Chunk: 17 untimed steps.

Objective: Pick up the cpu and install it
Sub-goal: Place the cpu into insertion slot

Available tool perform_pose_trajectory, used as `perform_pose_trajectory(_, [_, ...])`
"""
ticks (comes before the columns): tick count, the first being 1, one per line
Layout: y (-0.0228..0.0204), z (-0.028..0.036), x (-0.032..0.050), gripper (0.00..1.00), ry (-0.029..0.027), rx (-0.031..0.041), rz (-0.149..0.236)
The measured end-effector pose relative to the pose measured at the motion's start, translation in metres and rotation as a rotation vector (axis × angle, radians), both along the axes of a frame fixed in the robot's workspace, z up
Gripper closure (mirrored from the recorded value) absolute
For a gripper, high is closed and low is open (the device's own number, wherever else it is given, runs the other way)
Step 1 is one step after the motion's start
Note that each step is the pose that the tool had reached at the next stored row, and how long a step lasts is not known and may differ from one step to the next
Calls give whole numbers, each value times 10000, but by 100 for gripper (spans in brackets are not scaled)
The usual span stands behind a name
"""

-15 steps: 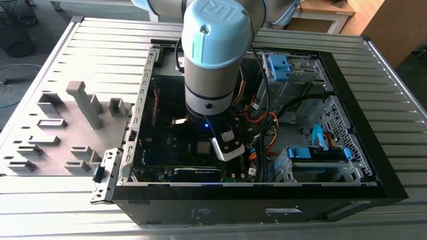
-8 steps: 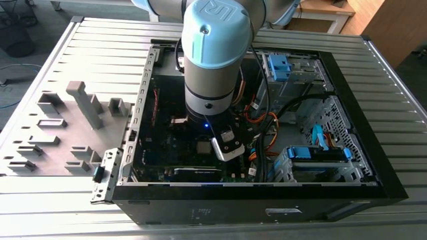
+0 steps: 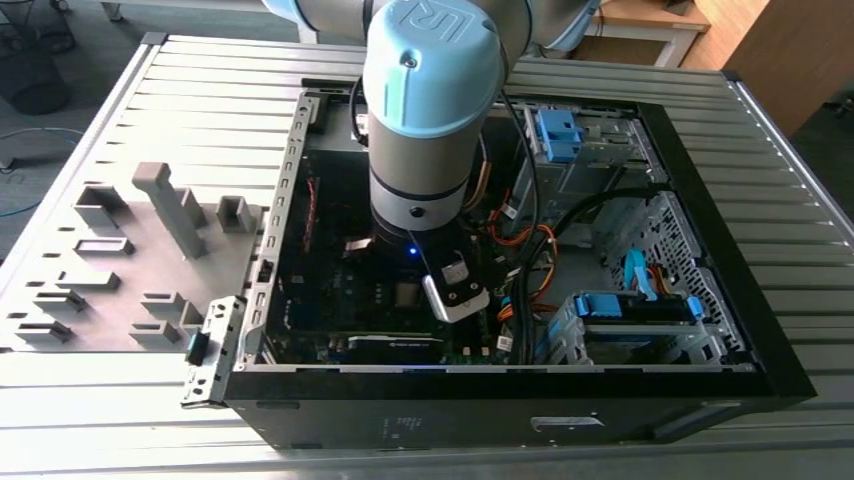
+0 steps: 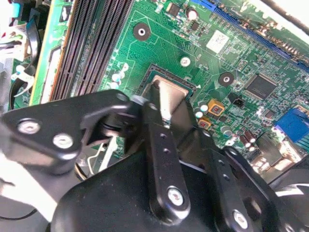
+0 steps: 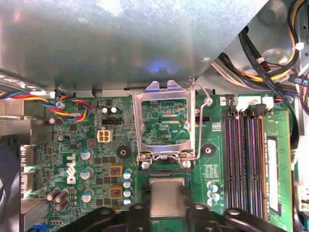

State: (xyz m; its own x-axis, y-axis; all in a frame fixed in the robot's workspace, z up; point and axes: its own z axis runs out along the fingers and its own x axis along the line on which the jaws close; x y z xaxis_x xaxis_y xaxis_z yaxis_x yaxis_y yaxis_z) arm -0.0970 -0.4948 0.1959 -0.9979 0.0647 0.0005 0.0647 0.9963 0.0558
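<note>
The cpu [image 5: 166,195], a small silvery square chip, sits between my gripper's [image 5: 167,210] black fingers [image 5: 198,212] in both wrist views. It is low over the dark socket [image 4: 155,73] of the green motherboard [image 4: 159,43]; whether it rests in the socket I cannot tell. My gripper [image 4: 166,115] is closing on the cpu [image 4: 166,95]. The socket's metal load plate [image 5: 164,121] stands swung open beside it. In the exterior view my arm [image 3: 427,130] reaches down into the open computer case [image 3: 747,370].
Memory slots [image 5: 246,159] run beside the socket, and bundled cables [image 5: 270,58] lie past them. Blue drive brackets [image 3: 638,305] fill the case's exterior-view right. A grey tray [image 3: 254,255] with plastic blocks [image 3: 171,205] lies at the exterior view's left of the case.
</note>
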Motion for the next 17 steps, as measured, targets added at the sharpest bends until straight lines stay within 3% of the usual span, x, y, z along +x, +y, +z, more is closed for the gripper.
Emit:
perform_pose_trajectory(1, [0, 0, 0, 64, 0, 0, 0])
perform_pose_trajectory(6, [0, -1, 0, 87, 0, 0, 0])
perform_pose_trajectory(17, [-2, -34, -2, 89, 3, -10, -1])
